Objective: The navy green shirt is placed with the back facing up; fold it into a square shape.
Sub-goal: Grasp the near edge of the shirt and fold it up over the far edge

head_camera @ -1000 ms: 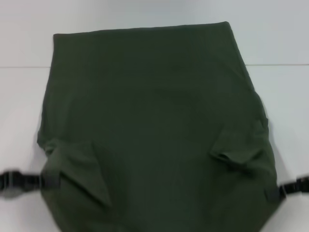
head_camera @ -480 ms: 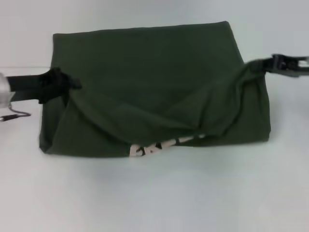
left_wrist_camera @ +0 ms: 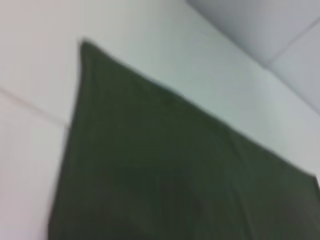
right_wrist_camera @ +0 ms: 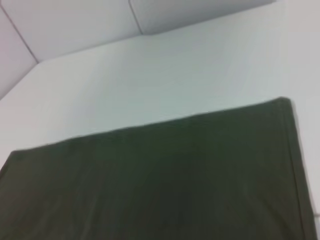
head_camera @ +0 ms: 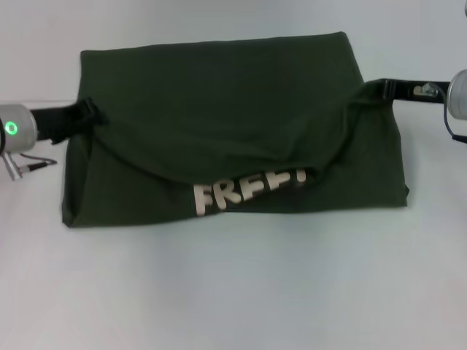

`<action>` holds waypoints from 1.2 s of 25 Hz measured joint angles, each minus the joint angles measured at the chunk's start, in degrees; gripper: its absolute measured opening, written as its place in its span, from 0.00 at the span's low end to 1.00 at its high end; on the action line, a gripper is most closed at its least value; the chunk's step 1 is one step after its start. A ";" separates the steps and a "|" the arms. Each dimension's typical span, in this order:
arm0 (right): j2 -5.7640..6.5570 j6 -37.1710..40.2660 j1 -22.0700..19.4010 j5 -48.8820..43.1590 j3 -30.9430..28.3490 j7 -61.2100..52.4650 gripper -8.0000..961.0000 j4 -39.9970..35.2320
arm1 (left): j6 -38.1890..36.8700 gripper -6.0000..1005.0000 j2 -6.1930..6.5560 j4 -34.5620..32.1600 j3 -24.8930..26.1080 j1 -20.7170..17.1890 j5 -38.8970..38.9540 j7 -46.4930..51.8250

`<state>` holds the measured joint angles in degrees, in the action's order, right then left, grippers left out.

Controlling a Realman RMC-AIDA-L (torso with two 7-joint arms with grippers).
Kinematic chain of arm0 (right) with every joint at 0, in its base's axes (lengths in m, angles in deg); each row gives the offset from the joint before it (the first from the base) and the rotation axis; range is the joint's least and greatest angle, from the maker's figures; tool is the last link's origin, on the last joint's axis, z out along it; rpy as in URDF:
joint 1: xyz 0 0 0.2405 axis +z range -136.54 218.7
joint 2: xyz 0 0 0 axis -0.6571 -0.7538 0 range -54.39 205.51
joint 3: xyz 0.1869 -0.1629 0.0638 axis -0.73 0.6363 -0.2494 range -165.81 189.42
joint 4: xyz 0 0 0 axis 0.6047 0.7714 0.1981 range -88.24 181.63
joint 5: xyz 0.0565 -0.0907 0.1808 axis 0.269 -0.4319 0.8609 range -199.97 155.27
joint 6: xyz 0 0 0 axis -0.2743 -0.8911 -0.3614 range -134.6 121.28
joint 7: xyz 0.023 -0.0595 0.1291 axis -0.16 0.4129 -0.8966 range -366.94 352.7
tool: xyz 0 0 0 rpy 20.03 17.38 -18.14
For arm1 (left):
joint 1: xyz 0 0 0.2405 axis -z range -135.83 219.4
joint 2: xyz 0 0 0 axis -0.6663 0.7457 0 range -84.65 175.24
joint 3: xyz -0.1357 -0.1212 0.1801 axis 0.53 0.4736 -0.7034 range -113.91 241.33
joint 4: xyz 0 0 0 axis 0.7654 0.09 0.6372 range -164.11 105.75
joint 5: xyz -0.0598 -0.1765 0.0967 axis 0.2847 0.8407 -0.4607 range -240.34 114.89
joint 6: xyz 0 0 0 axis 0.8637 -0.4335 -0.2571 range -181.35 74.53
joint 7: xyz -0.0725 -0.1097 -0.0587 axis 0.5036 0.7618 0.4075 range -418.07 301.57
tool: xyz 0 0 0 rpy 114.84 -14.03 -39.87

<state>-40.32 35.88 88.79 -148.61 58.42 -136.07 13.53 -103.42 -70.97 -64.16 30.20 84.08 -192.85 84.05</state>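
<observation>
The navy green shirt (head_camera: 219, 109) lies on the white table, folded over itself into a wide rectangle. Its upper layer sags in the middle and bares white letters (head_camera: 248, 189) near the front edge. My left gripper (head_camera: 89, 117) is shut on the fabric at the shirt's left side, and the cloth bunches around it. On the right side, my right gripper (head_camera: 385, 90) is shut on a pulled-up peak of fabric. The left wrist view shows only the shirt (left_wrist_camera: 165, 170) on the table, no fingers. The right wrist view likewise shows the shirt (right_wrist_camera: 160, 180) flat below.
The white table (head_camera: 233, 292) spreads in front of the shirt. A seam line (head_camera: 36, 100) crosses the table at the back left. A thin cable (head_camera: 33, 165) hangs from the left wrist beside the shirt.
Both grippers carried the shirt's near edge up and away from me, folding it over the far half. In the last half second more of the white lettering came into view.
</observation>
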 joint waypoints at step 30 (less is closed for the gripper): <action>-1.45 -12.91 4.04 0.02 3.80 0.46 0.08 0.51 | 7.69 0.01 -1.56 -3.54 -2.30 2.25 -0.38 1.64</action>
<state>-41.78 22.97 92.83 -148.60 62.21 -135.61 14.04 -95.73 -72.53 -67.70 27.90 86.33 -193.24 85.69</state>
